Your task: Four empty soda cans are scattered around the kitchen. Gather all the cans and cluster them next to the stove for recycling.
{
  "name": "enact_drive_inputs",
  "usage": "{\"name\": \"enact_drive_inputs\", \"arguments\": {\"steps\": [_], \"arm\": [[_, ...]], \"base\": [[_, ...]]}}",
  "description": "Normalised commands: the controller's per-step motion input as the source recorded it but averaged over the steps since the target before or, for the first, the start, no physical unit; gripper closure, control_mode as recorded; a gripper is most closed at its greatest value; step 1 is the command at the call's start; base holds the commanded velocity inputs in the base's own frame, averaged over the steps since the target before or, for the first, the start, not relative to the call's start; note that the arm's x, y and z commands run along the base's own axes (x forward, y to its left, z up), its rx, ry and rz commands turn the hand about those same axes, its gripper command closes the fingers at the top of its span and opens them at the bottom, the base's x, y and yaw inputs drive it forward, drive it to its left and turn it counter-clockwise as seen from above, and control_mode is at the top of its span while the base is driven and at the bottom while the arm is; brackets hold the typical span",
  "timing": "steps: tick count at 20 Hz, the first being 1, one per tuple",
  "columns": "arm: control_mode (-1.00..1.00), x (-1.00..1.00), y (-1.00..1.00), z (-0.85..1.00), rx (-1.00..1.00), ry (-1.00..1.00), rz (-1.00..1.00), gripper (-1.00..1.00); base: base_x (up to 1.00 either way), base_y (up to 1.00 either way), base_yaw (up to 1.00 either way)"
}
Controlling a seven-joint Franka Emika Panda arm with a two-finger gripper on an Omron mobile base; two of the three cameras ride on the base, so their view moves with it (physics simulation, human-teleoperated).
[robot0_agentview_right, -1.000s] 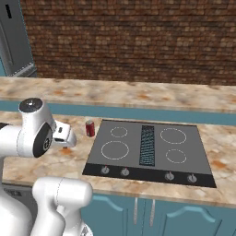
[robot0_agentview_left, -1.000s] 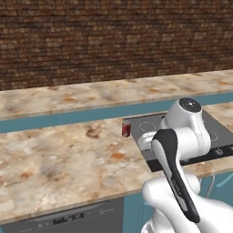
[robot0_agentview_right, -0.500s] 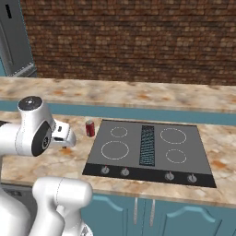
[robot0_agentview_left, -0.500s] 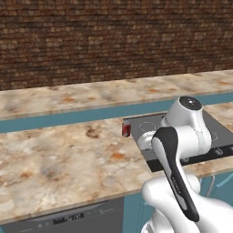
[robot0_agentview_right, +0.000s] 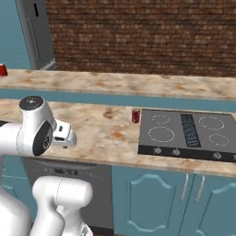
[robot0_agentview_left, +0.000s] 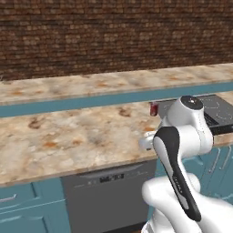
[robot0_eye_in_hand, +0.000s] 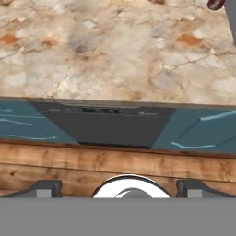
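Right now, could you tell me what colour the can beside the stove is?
The soda can is red; the right base view shows it best.

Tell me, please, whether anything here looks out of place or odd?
Only one thing: a soda can stands alone at the far left end of the back counter, away from the can upright beside the stove. Nothing looks spilled or damaged.

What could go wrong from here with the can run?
1. One soda can already stands tight against the stove; setting another beside it may tip it.
2. Another red can sits far off on the back ledge, so a long reach.
3. The gripper hangs off the counter edge, jaws open.
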Motion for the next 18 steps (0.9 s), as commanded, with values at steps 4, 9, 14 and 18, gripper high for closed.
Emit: {"name": "enact_drive_inputs", "arguments": {"steps": [4,9,14,18], "arm": [[1.00,0.00,0.00,0.00,0.00,0.00,0.00,-1.00],[1.00,0.00,0.00,0.00,0.00,0.00,0.00,-1.00],[1.00,0.00,0.00,0.00,0.00,0.00,0.00,-1.00],[1.00,0.00,0.00,0.00,0.00,0.00,0.00,-1.00]], "base": [[-0.05,1.00,-0.07],[0.07,1.00,-0.13],[0.12,1.00,-0.17],[0.16,1.00,-0.31]]}}
